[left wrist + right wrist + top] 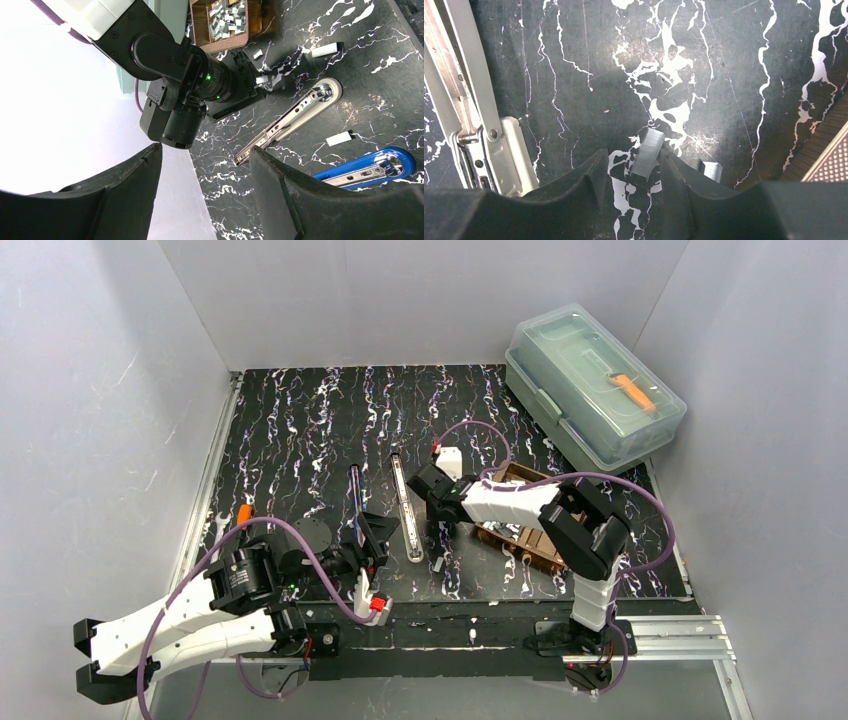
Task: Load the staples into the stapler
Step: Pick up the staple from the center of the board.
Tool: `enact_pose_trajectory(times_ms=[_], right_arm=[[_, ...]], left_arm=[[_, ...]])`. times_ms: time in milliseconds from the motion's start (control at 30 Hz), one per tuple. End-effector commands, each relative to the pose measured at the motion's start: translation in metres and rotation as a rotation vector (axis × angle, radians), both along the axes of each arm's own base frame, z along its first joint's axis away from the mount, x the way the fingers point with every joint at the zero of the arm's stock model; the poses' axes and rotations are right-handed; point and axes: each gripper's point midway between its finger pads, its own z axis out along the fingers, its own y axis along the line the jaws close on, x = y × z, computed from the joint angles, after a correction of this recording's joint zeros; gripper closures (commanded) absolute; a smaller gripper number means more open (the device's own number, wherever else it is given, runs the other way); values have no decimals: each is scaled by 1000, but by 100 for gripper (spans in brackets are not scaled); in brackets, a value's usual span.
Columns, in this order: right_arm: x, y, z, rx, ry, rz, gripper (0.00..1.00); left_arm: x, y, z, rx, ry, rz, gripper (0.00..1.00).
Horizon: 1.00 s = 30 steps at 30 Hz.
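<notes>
The right gripper (634, 160) stands part-open astride one staple strip (647, 152) lying on the black marbled mat (574, 60), near the opened silver stapler (479, 135). The left gripper (206, 148) gapes wide, empty. More staples (227, 15) sit in the wooden tray (200, 27).

Grey walls (400, 300), blk tabletop (300, 440) (white veins)

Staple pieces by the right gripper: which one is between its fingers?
The tilted strip in the right gripper's gap; the other strip sits outside, beyond one finger.
</notes>
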Motion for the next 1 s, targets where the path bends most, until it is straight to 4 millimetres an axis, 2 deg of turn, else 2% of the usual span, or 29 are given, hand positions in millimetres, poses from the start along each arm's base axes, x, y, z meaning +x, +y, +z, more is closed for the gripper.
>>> enact_pose_trajectory(times_ms=[0, 133, 400, 700, 967], right_arm=[[-3, 3, -21, -16, 47, 31, 49], [-3, 9, -19, 6, 48, 66, 49], [-17, -8, -26, 3, 61, 49, 50], [-24, -21, -30, -26, 64, 20, 61], [-31, -27, -25, -60, 45, -16, 58]], left_arm=[[-3, 3, 6, -7, -7, -12, 37], [-3, 3, 5, -3, -11, -13, 37], [-4, 3, 2, 9, -14, -18, 38], [-4, 1, 2, 15, -15, -28, 38], [-4, -1, 3, 19, -18, -34, 38]])
